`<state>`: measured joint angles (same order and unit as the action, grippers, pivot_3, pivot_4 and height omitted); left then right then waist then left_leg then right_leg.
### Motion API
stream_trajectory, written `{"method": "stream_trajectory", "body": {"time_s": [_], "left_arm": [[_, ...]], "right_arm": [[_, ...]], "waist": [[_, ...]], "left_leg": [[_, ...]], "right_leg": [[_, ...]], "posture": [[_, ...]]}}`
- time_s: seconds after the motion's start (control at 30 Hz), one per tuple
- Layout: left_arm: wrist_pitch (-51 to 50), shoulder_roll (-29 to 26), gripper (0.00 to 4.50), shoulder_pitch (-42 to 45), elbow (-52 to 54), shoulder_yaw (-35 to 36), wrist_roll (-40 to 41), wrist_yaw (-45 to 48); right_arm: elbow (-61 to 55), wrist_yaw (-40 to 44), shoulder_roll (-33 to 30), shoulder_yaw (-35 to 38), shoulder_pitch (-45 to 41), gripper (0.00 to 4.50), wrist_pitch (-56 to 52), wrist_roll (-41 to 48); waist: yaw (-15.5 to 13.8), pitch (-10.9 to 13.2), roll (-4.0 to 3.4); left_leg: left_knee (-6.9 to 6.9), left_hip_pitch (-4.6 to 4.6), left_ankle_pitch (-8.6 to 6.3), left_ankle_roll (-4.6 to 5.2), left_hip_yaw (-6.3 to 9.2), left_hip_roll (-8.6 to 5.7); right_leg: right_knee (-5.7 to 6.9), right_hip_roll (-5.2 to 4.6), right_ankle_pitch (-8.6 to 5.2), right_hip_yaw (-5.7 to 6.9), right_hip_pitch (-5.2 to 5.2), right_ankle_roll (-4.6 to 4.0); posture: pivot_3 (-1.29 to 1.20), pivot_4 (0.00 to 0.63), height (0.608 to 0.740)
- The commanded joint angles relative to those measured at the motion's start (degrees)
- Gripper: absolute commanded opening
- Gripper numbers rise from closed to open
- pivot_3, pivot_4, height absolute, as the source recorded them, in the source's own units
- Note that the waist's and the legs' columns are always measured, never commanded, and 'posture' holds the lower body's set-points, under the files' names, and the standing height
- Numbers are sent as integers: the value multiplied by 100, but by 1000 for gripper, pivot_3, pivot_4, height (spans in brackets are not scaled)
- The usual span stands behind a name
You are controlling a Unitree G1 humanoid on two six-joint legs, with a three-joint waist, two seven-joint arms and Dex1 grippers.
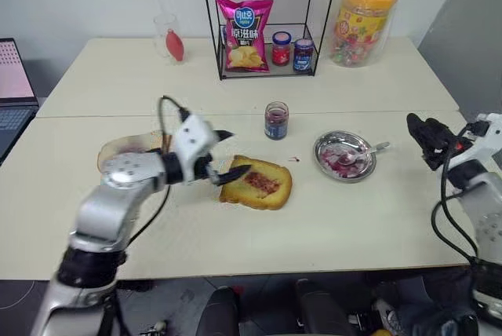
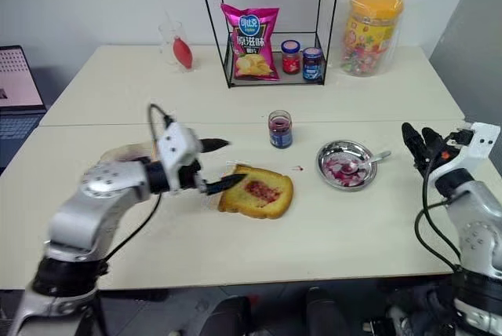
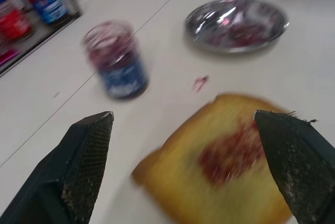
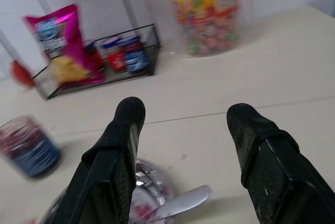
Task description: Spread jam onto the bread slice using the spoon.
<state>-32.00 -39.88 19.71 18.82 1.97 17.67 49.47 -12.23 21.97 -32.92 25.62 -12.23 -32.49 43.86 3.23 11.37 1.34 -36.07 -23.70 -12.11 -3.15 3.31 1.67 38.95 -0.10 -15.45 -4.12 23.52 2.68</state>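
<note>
Head view alone shows the paler slice (image 1: 125,146) — wrist views don't.

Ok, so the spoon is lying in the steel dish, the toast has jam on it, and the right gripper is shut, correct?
Not quite: the right gripper is open and empty, as the right wrist view shows. The spoon does lie in the steel dish, and the toast has jam.

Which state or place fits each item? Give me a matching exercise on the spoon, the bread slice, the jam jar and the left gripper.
Items:
1. spoon
2. bread slice
3. jam jar
4. left gripper

Descriptions:
A. upright on the table, lid off
B. resting in the steel dish
C. jaws open, beside the bread
D. flat on the table, red smear in its centre

Pairs: 1-B, 2-D, 3-A, 4-C
</note>
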Motion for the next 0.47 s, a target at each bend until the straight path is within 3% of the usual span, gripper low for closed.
{"method": "stream_trajectory", "body": {"time_s": [0.03,0.23,0.47], "left_arm": [[128,-611,4500,-822,481,673,35,248],[213,-1170,4500,-1938,488,1568,333,754],[671,-1292,4500,-2531,330,2115,487,1131]], "right_arm": [[-1078,869,-500,-126,694,2797,-187,198],[-1725,2659,-1705,117,1938,2797,-74,59],[-1781,3707,-2347,521,2382,2797,-4,47]], "waist": [[-4,0,1],[-39,1,5],[-76,-1,15]], "left_leg": [[0,-1,0,0,0,0],[1,22,0,-1,-8,-2],[1,40,-1,-2,-18,0]], "right_leg": [[-1,-1,0,-1,0,1],[-5,-9,-12,-3,-18,-21],[-8,-13,-22,-6,-31,-38]], "posture": [[0,150,740],[0,150,740],[0,150,740]]}}
